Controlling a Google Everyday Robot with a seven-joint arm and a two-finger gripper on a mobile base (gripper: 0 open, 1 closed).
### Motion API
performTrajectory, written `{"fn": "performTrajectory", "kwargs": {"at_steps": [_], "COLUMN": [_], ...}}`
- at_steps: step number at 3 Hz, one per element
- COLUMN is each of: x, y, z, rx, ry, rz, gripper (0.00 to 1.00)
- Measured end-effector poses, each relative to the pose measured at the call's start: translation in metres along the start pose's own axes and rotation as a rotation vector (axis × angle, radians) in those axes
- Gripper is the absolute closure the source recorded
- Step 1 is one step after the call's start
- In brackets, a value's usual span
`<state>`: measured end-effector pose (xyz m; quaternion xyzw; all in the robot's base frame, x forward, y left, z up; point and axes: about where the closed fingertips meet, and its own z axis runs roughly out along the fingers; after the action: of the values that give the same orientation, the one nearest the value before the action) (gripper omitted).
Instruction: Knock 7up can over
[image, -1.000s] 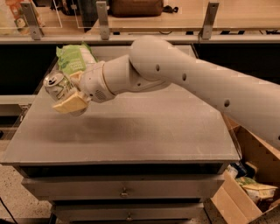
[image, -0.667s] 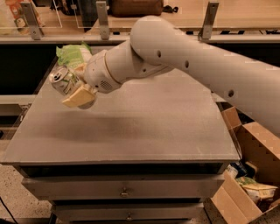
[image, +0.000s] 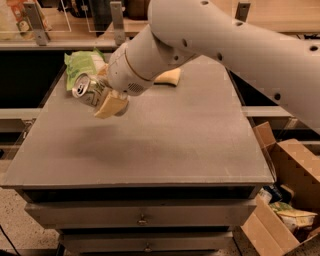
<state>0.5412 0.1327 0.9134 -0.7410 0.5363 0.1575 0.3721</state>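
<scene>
The 7up can (image: 86, 91) is a small silver can with a pull-tab top. It is held tilted above the back left of the grey table (image: 165, 145), its top facing up and left. My gripper (image: 109, 104) is right against the can's right side, with its tan tip just below and to the right of the can. The thick white arm reaches in from the upper right and hides the can's far side. The can is off the table, held in the gripper.
A green snack bag (image: 82, 64) lies just behind the can at the table's back left corner. A pale yellow object (image: 168, 76) lies at the back middle. Open cardboard boxes (image: 287, 175) stand on the floor to the right. Drawers (image: 142, 217) are below the table top.
The gripper has carried the can a little to the right. The can is still clearly tilted, with its top turned left. The view has stayed fixed on the table.
</scene>
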Motion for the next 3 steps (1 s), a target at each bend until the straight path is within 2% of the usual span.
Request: {"fn": "performTrajectory", "kwargs": {"at_steps": [1, 3], "x": [0.013, 0.033], "y": [0.009, 0.021], "z": [-0.004, -0.006], "rx": [-0.034, -0.077], "ry": [0.141, 0.314], "rz": [-0.092, -0.216], "gripper": [1.0, 1.0]}}
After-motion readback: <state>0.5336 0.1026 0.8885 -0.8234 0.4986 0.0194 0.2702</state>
